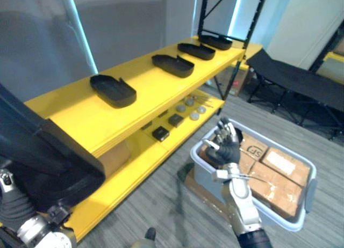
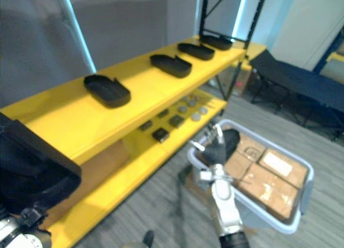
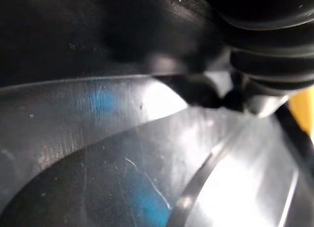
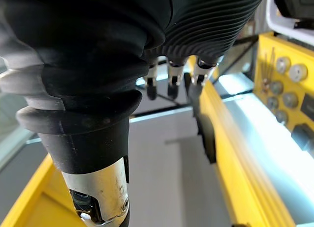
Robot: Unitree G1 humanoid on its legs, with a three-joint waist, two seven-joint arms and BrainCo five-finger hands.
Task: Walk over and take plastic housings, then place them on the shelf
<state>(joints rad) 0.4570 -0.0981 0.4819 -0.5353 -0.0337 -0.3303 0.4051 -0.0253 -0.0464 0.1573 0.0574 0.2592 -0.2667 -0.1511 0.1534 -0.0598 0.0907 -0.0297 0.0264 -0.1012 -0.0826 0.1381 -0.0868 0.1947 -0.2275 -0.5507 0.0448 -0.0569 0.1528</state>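
Note:
Several black plastic housings lie in a row on the top board of the yellow shelf (image 1: pixel 80 116): the nearest housing (image 1: pixel 113 90), a second (image 1: pixel 172 65), and others further back (image 1: pixel 196 50). One more large black housing (image 1: pixel 48 151) sits very close at the lower left, above my left hand (image 1: pixel 16 208), whose fingers are hidden under it. Its dark glossy surface (image 3: pixel 122 178) spreads beside the ribbed cover in the left wrist view. My right hand (image 1: pixel 226 146) is raised over a grey bin, its fingers relaxed and holding nothing.
The grey bin (image 1: pixel 306 191) on the floor at the right holds cardboard boxes (image 1: pixel 279 173). Small black parts (image 1: pixel 160 133) and round grey discs (image 1: pixel 193 115) lie on the lower shelf board. A black folding cot (image 1: pixel 301 81) stands beyond, by black rack posts (image 1: pixel 236 60).

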